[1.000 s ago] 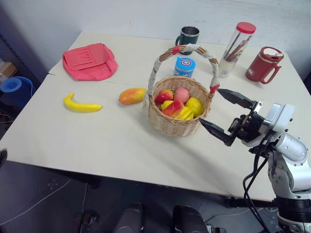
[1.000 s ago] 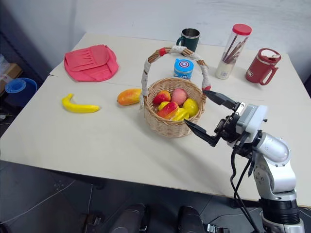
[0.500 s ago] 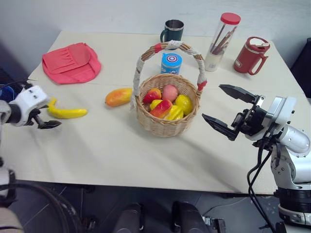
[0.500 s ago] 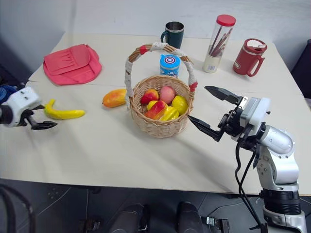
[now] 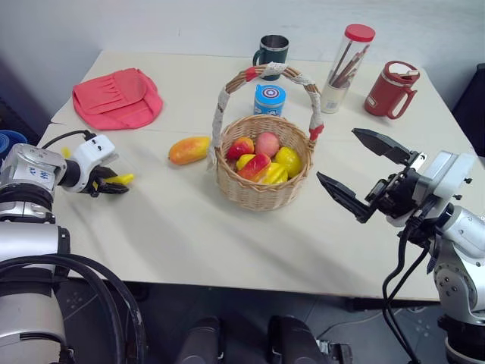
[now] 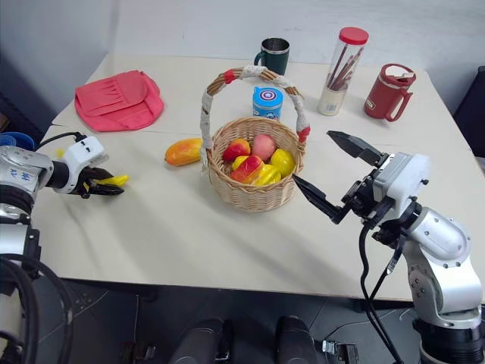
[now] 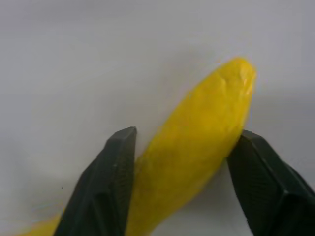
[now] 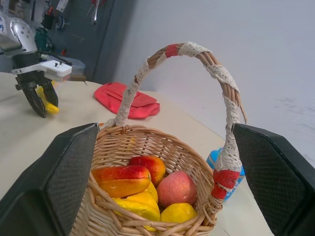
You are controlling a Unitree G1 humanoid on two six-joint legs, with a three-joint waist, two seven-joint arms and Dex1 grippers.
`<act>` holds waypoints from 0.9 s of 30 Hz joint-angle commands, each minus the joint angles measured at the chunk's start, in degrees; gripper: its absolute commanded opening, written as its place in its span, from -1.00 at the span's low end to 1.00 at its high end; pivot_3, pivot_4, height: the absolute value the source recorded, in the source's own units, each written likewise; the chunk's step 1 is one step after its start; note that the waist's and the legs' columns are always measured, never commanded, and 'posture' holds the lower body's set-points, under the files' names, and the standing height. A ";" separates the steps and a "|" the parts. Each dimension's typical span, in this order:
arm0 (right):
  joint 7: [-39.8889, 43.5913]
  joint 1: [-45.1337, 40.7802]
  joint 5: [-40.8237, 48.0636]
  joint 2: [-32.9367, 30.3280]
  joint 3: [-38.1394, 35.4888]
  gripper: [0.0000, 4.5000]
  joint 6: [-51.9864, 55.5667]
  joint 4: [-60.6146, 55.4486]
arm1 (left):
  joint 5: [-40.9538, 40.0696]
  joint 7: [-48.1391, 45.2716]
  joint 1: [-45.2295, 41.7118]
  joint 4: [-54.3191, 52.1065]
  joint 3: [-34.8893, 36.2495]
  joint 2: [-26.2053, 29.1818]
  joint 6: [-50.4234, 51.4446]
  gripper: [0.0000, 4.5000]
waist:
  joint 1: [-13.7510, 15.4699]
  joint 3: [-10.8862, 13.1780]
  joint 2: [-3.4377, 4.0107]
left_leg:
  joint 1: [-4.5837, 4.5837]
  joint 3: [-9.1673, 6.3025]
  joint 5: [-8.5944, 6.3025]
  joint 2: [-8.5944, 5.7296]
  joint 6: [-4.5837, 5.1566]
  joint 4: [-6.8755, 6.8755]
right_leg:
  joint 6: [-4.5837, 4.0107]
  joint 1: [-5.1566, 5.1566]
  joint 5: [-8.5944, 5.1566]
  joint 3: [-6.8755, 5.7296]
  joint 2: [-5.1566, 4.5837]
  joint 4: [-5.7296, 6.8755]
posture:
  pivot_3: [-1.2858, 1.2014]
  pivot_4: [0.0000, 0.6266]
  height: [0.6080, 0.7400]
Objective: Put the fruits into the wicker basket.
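Note:
The yellow banana lies on the table at the left. My left gripper points down over it, its black fingers on both sides of the fruit; it is closing on the banana. The orange-yellow mango lies just left of the wicker basket, which stands mid-table with its cloth-wrapped handle arched above it. My right gripper hovers open to the right of the basket, holding nothing.
Small red, peach and yellow fruits fill the basket. Behind it stand a blue can, a dark mug, a clear jar with a red lid and a red jug. A red pouch lies far left.
My left arm came in from the left, reached the banana and began closing its fingers around it. The right gripper stayed open beside the basket. The camera view shifted.

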 commanded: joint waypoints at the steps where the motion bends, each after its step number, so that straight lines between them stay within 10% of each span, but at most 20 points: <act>1: -1.77 0.47 -0.07 -0.97 -2.34 1.00 0.59 -3.24 | 0.96 -1.23 0.63 0.38 0.25 0.37 0.63 -0.26 | 0.06 0.00 0.00 | 0.00 0.02 -0.01 0.00 0.01 0.00 | 0.00 -0.01 0.01 0.03 0.00 0.00 | 0.03 -0.52 1.00; 5: -2.40 0.43 -0.62 -0.73 -2.39 1.00 0.80 -2.98 | -2.81 -2.81 -0.06 -0.63 4.84 1.13 -2.26 -0.74 | 0.21 0.00 -0.01 | 0.00 0.03 -0.01 0.03 0.01 0.00 | -0.01 -0.02 0.02 0.02 0.01 -0.01 | 0.03 -0.52 1.00; 13: -1.62 3.49 -1.87 -0.54 -5.41 1.00 -1.01 2.30 | -22.67 -30.69 -1.81 -22.23 13.15 0.96 7.46 -0.74 | 0.65 0.10 -0.18 | -0.59 -0.13 -0.03 0.03 0.05 0.31 | -0.01 -0.34 0.07 -0.15 0.04 -0.12 | 0.03 -0.52 1.00; 21: -0.90 6.57 -1.68 -1.12 -9.58 1.00 -1.39 5.96 | -43.48 -19.63 11.57 -81.54 10.21 -8.53 31.94 -0.74 | 0.53 0.16 -0.08 | -0.78 -0.51 -0.06 0.01 0.12 0.68 | -0.05 -0.12 0.21 0.08 0.07 -0.27 | 0.03 -0.52 1.00; 27: -1.37 11.24 -1.20 -0.16 -13.99 1.00 -1.91 4.53 | -42.43 -5.88 11.93 -89.98 5.72 -18.94 33.27 -0.74 | 0.61 0.09 0.25 | -0.51 -0.46 -0.01 0.08 0.07 0.82 | -0.04 0.12 0.22 0.54 0.17 -0.18 | 0.03 -0.52 1.00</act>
